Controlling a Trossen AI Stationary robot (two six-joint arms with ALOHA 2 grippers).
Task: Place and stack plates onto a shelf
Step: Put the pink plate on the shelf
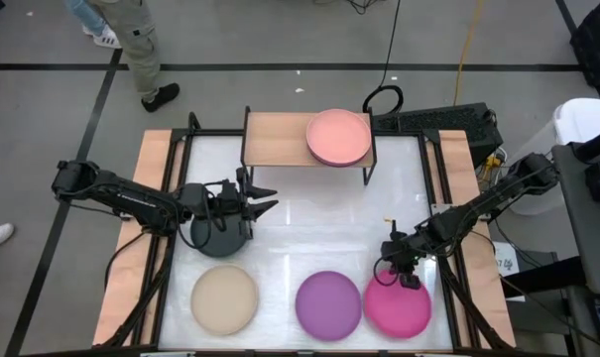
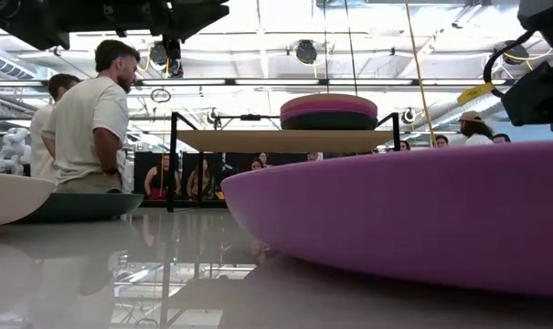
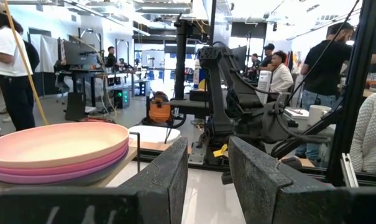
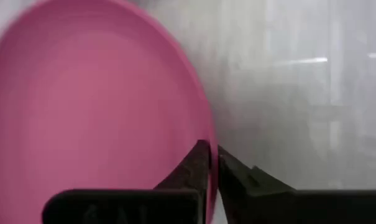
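On the shelf (image 1: 280,139) at the table's far edge, my overhead camera shows a plate stack (image 1: 339,137) topped salmon pink; I judge the job roughly half done. Four plates remain on the table: beige (image 1: 224,298), purple (image 1: 328,304) and magenta (image 1: 398,307) along the near edge, black-grey (image 1: 215,238) near the left edge. The left gripper (image 1: 263,199) hangs beside that one, fingers spread and empty. The table-level camera shows the stack (image 2: 329,111) layered pink, magenta and dark. My left wrist camera shows matte, low-rimmed plates (image 3: 57,152). The right wrist camera shows the right gripper (image 4: 212,163) pinched onto the magenta plate's (image 4: 94,106) rim.
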